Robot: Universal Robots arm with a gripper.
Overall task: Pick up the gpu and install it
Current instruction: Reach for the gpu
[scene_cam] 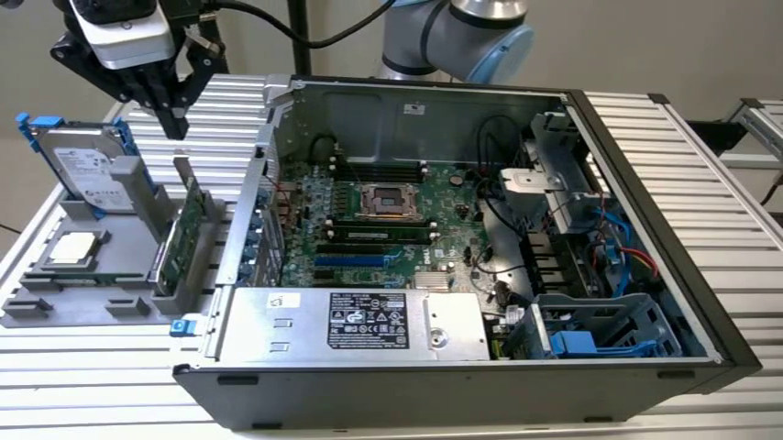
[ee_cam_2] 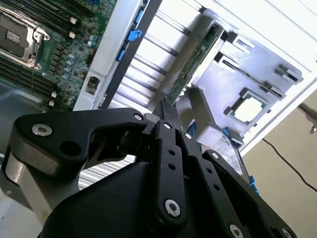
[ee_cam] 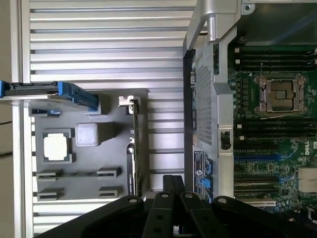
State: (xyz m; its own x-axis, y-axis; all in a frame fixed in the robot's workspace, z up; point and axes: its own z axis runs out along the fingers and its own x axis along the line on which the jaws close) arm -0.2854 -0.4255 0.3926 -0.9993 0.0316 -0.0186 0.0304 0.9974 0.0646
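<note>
In the exterior view the case (scene_cam: pixel 404 390) lies open on the slatted table (scene_cam: pixel 86 394), which runs off the picture's edges. Just behind the case's near wall sits the power supply (scene_cam: pixel 367 321), covering the near strip of the motherboard (scene_cam: pixel 367 234). Toward three o'clock inside the case, cables and brackets tangle and are hard to tell apart. At nine o'clock from the case a grey tray (scene_cam: pixel 55 307) carries the CPU (scene_cam: pixel 73 247). On the tray's case side stands the gpu (scene_cam: pixel 181 238), on edge in a slot that hides its lower edge. Only the green board and the silver bracket show, so the cooler face cannot be made out. In both wrist views the gpu (ee_cam_2: pixel 198 54) (ee_cam: pixel 136 144) is seen edge-on, and in the second the black fingers cover one end of it. Farther back the hard drive (scene_cam: pixel 86 165) stands upright in the tray, its lower part hidden behind the tray's grey posts. At about twelve o'clock from the gpu hangs the pincer (scene_cam: pixel 179 128) (ee_cam_2: pixel 165 110) (ee_cam: pixel 174 181). Its fingers are pressed together with nothing between them, and a gap shows below the tips. At the back the arm (scene_cam: pixel 459 32) runs off the top edge.
</note>
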